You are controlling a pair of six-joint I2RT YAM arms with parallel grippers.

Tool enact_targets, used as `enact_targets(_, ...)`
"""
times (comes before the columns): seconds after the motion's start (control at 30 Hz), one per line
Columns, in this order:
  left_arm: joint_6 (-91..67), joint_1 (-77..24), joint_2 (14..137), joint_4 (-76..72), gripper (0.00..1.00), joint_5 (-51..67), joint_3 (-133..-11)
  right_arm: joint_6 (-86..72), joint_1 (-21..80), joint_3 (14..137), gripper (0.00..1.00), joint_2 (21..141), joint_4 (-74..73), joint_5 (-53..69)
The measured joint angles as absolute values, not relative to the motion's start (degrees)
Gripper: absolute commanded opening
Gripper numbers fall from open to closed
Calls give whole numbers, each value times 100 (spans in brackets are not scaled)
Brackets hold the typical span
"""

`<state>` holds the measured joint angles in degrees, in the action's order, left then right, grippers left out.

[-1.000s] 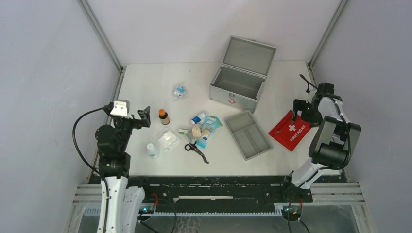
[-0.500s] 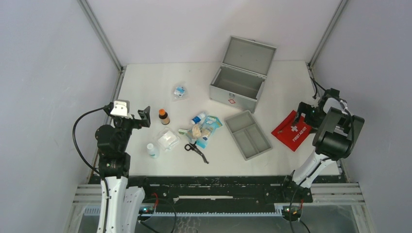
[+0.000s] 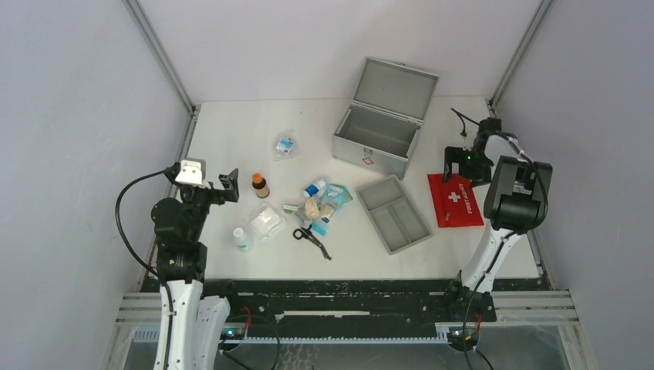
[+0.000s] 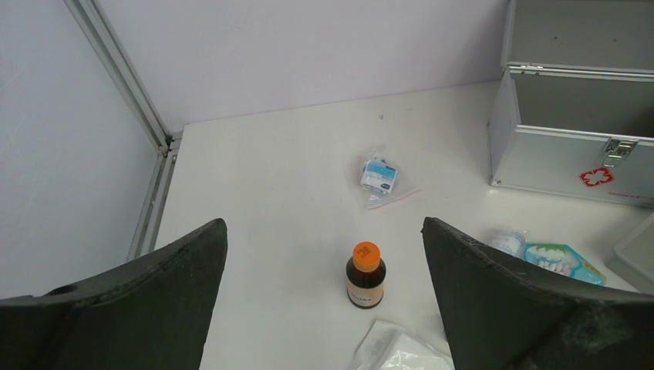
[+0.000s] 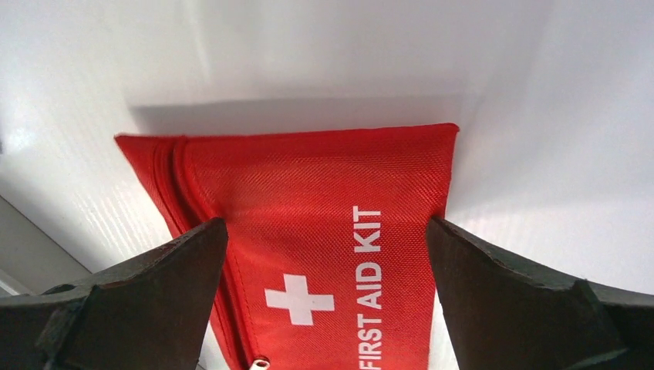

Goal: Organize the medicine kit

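Note:
The medicine kit (image 3: 382,122) is a grey metal box standing open at the back middle, lid up and empty inside. It also shows in the left wrist view (image 4: 574,146). My right gripper (image 3: 460,171) is open, low over the far end of a red first aid pouch (image 3: 455,200). In the right wrist view the gripper (image 5: 324,225) has its fingers on either side of the pouch (image 5: 308,193). My left gripper (image 3: 230,187) is open and empty, raised at the left. In its wrist view the gripper (image 4: 324,225) faces a brown bottle (image 4: 365,275) with an orange cap.
A shallow grey three-compartment tray (image 3: 394,213) lies between the pouch and a loose pile: blue packet (image 3: 330,204), scissors (image 3: 311,240), gauze packet (image 3: 268,222), white bottle (image 3: 242,239), brown bottle (image 3: 260,185). A small bagged item (image 3: 286,145) lies further back.
The right arm has swung left and back. The red pouch has turned from diagonal to nearly straight and shifted slightly left. The left arm has not moved.

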<state>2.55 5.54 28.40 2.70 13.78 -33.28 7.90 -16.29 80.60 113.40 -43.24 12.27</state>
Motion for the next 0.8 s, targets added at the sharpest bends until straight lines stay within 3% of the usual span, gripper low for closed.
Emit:
enact_targets(0.3, 255, 554, 2840, 272, 100, 1378, -3328, 1170, -869, 7830, 100, 11222, -4136, 617)
enact_targets(0.8, 257, 552, 2838, 270, 100, 1378, -3328, 2025, -880, 6375, 100, 9791, -3859, 303)
